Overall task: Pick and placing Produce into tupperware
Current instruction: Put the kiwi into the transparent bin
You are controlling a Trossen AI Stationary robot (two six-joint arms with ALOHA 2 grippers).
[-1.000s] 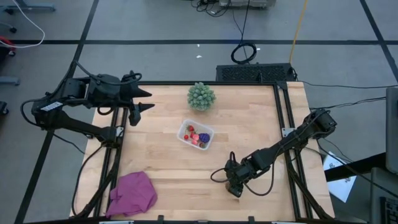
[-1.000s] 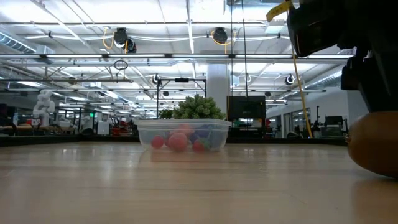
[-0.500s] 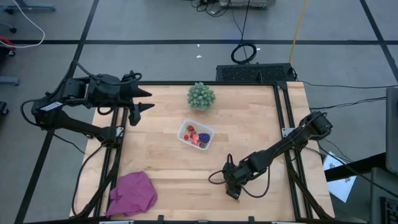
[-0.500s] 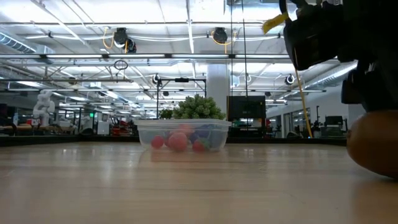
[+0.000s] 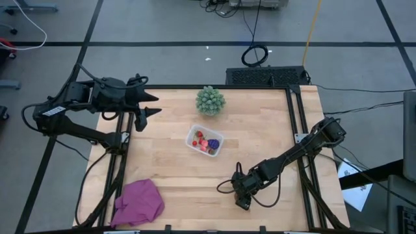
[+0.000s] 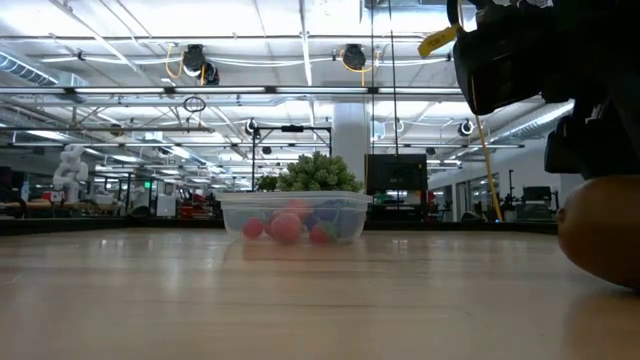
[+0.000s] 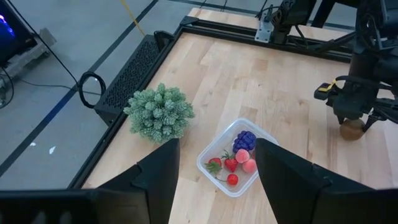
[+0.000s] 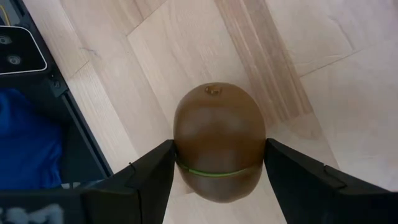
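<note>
Since a second ago, the right gripper [image 8: 217,186] has slid a little leftward along the desk's [image 5: 260,143] near edge, its parted jaws flanking the brown kiwi [image 8: 219,143]. Next: clench, lift, carry to the tupperware [image 5: 205,140]. The left gripper [image 5: 151,104] waits, jaws released.

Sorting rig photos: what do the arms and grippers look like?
Both arms are dark, slim and jointed, with black cables looped alongside. The left arm carries a white label. Each gripper, left and right, ends in two flat, dark, angular fingers. A yellow tag shows near the right gripper.
</note>
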